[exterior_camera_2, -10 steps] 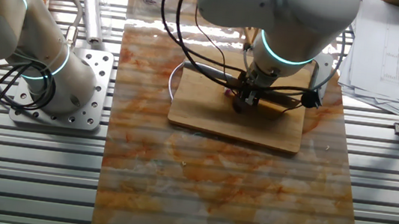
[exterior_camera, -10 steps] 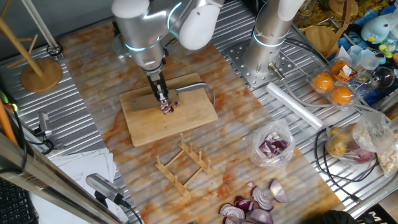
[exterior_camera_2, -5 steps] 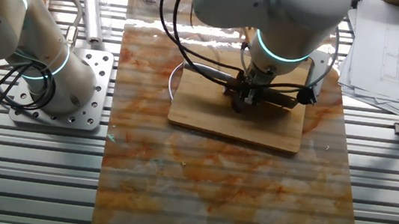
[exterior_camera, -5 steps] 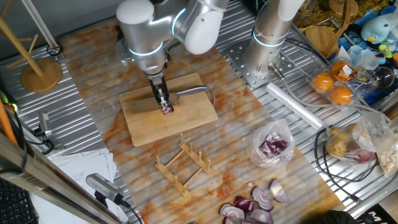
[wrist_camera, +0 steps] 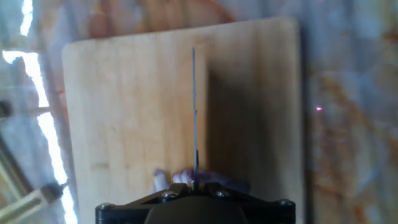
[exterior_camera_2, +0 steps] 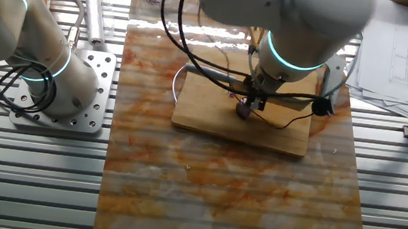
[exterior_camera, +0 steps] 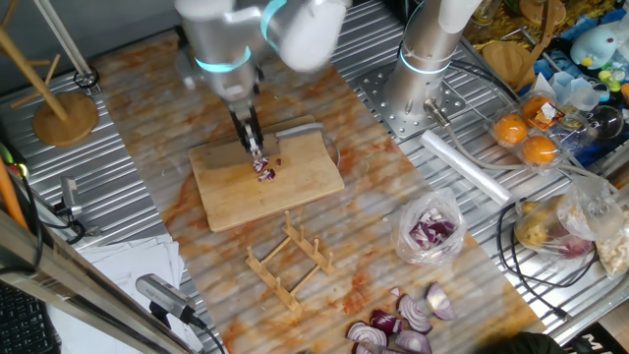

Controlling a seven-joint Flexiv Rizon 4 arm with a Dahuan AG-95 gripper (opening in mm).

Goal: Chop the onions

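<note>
A little heap of purple-white onion bits [exterior_camera: 265,169] lies near the middle of the wooden cutting board [exterior_camera: 246,197]. My gripper [exterior_camera: 254,146] is just above them, shut on a knife whose grey blade [exterior_camera: 300,129] points to the left. In the other fixed view the gripper [exterior_camera_2: 252,101] stands over the board [exterior_camera_2: 211,119], with the blade [exterior_camera_2: 208,74] to its right. In the hand view the blade [wrist_camera: 194,112] is edge-on over the board [wrist_camera: 124,112], and onion bits [wrist_camera: 177,178] show beside the gripper [wrist_camera: 194,186].
A wooden rack [exterior_camera: 290,258] stands in front of the board. A clear bag of purple chunks [exterior_camera: 430,231] and larger onion wedges [exterior_camera: 403,329] lie at the front right. A second arm's base [exterior_camera: 418,88], a plastic roll [exterior_camera: 472,172] and oranges [exterior_camera: 526,138] are to the right.
My gripper has risen with the knife and shifted slightly towards the board's far edge. The onion bits that it covered now show on the board.
</note>
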